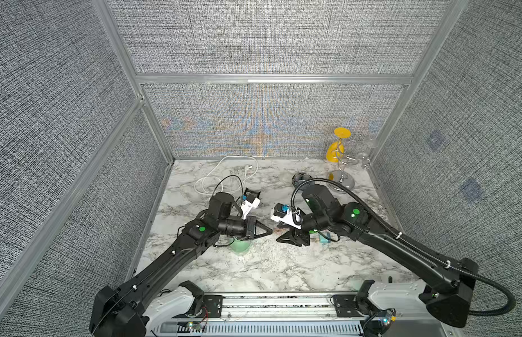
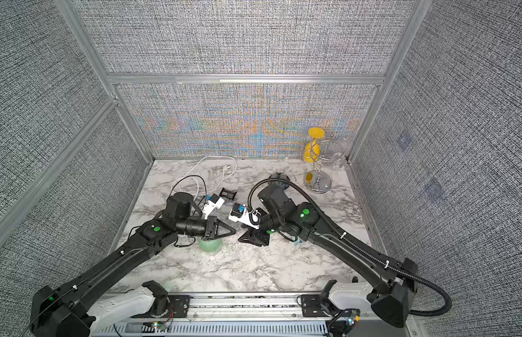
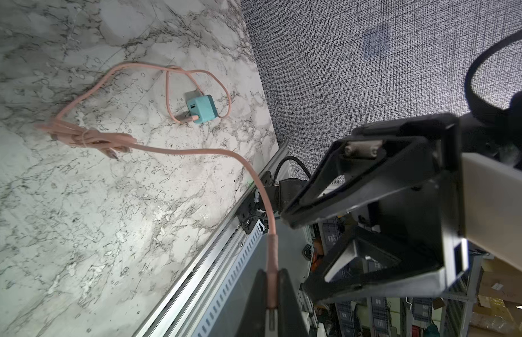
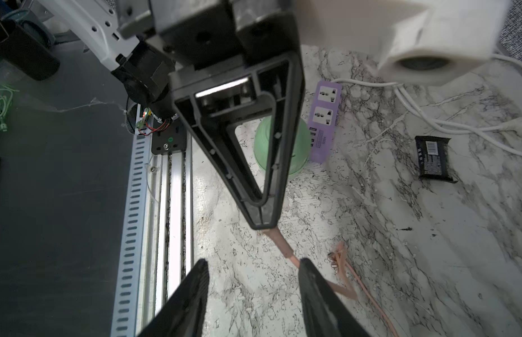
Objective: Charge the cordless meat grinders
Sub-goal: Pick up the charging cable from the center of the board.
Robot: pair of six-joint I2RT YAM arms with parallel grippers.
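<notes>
In both top views the mint-green domed meat grinder sits on the worktop, partly under the left end effector. The left wrist view reveals that end effector clamped on a pink cable. In the right wrist view the right end effector is spread apart, and the grinder is beside a purple power strip.

**Grey fabric walls around my marble tabletop**

Three walls of grey woven fabric enclose me, joined by aluminium bars. The tabletop is white marble with grey veins, evenly lit. A slotted metal rail runs along my near edge.
</notes>
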